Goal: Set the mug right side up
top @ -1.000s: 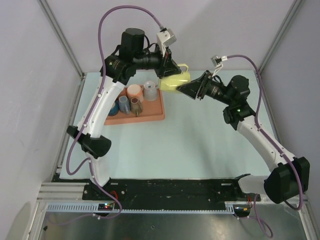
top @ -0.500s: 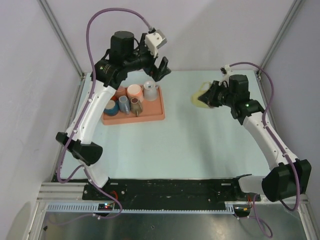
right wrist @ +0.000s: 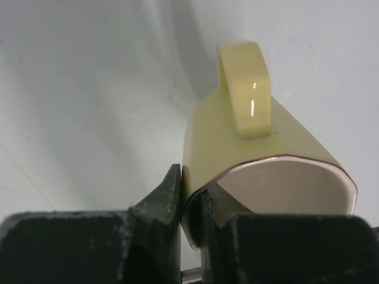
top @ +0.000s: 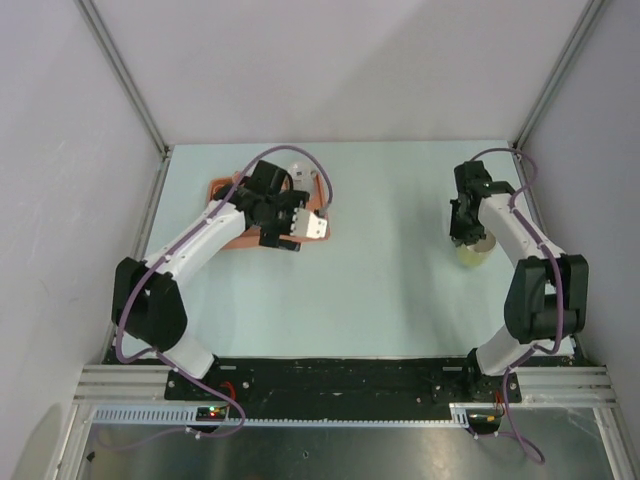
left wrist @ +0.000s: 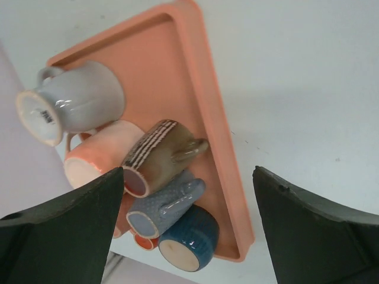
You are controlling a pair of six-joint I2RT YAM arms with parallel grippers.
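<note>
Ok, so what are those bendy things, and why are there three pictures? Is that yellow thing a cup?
Those are robot arms, a left arm and a right arm, bolted to a table. The big picture comes from a camera high above. The other two come from small cameras on each wrist, so you see the fingers up close. Yes, it's a yellow mug: the right gripper pinches its rim, one finger inside, one outside. The left gripper is open and empty, above an orange tray holding a grey mug, a brown striped mug and a few more.
</note>
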